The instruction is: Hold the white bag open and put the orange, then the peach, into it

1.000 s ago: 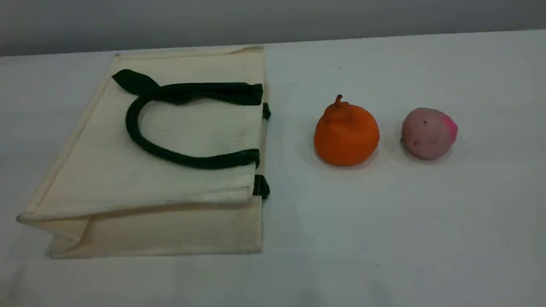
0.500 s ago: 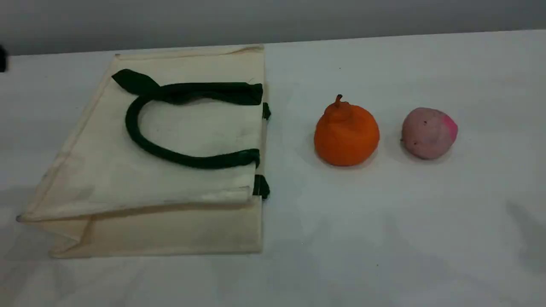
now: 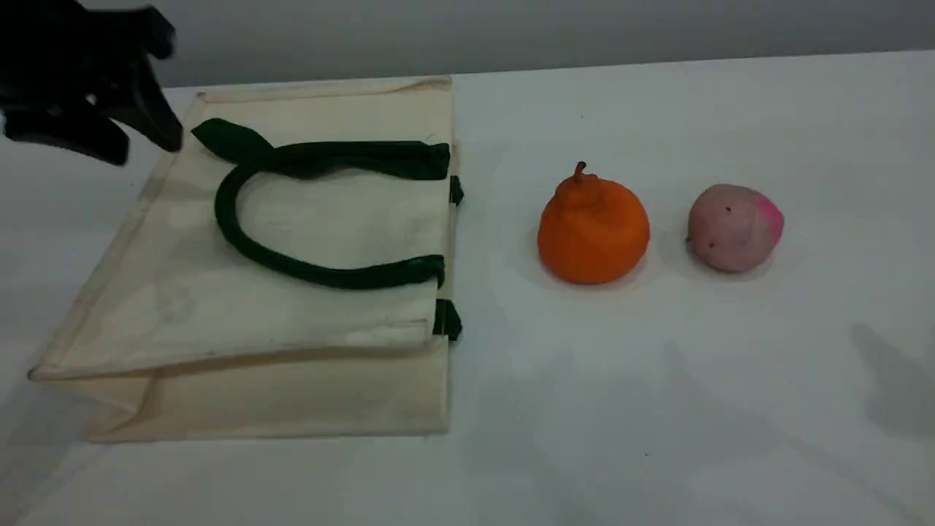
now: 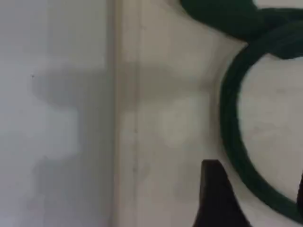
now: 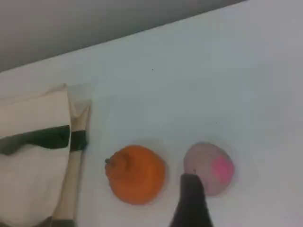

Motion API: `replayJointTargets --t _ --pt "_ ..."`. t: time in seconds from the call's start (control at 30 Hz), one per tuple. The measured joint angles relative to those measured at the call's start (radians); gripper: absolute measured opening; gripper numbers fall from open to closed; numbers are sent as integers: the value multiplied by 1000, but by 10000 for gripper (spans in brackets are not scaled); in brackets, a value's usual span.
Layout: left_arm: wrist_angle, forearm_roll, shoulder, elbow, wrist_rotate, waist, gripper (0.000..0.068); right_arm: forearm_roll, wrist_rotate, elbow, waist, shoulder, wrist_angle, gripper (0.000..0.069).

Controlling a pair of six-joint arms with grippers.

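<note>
Since the white bag [image 3: 292, 241] lies flat at the left, mouth toward the orange [image 3: 593, 234] and peach [image 3: 734, 228] on its right, the left gripper [image 3: 144, 148] hovers spread-fingered at its far-left corner, seemingly to open it, while the right gripper [image 5: 191, 203] hangs above the fruit, fingers apart.

**Layout: bag left, 2 fruits right**

Bag [image 3: 241, 321] lies flat on its side on the left half of the counter [image 3: 657, 409], mouth facing right. 1 handle [image 3: 226, 219] lies on top of the upper panel, loop pointing left, away from the mouth.

Orange [image 3: 593, 232] sits right of the mouth, apart from the bag. Peach [image 3: 734, 229] is right of the orange, near but not touching, same row.

Left pincer [image 3: 144, 150] hangs over the bag's far-left corner, just left of the handle loop. Right pincer [image 5: 191, 201] shows only in its wrist view, fingertip overlapping the peach's left edge.
</note>
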Motion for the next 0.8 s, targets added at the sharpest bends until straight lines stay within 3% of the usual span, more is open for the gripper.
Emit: replayJointTargets --t 0.23,0.53,0.8 --pt "3 0 133 -62 0 -3 368 19 0 0 0 0 0 482" --pt "-6 2 237 -122 26 -54 368 20 0 0 0 0 -5 482" --pt "-66 1 311 -124 23 -57 368 20 0 0 0 0 -6 482"
